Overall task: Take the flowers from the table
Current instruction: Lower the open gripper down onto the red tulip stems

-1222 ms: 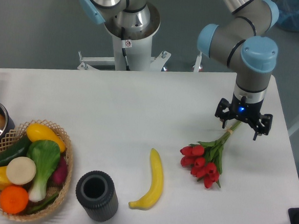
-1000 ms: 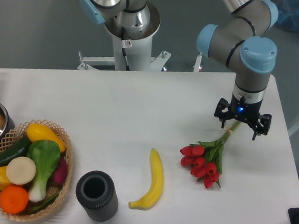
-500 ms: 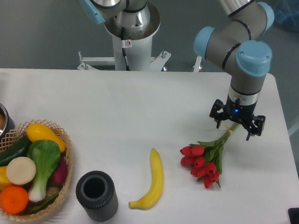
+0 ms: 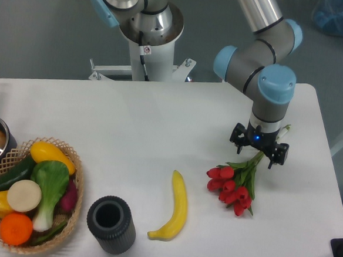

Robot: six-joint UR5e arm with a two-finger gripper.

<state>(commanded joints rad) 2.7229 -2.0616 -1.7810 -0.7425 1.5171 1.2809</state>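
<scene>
One open end effector (image 4: 258, 149) straddles, apparently, flowers' (image 4: 233, 184) stems near table's (image 4: 324, 174) right edge.

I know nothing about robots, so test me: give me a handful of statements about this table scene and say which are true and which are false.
1. The flowers lie on the table. True.
2. The robot's hand is over the banana. False: it is above the stem end of the flowers, well to the right of the banana.
3. The flowers' red buds point toward the front edge of the table, stems toward the hand. True.
4. The basket is empty. False: it is full of vegetables and fruit.
5. The dark cylinder stands to the right of the banana. False: it stands to its left, between basket and banana.
</scene>
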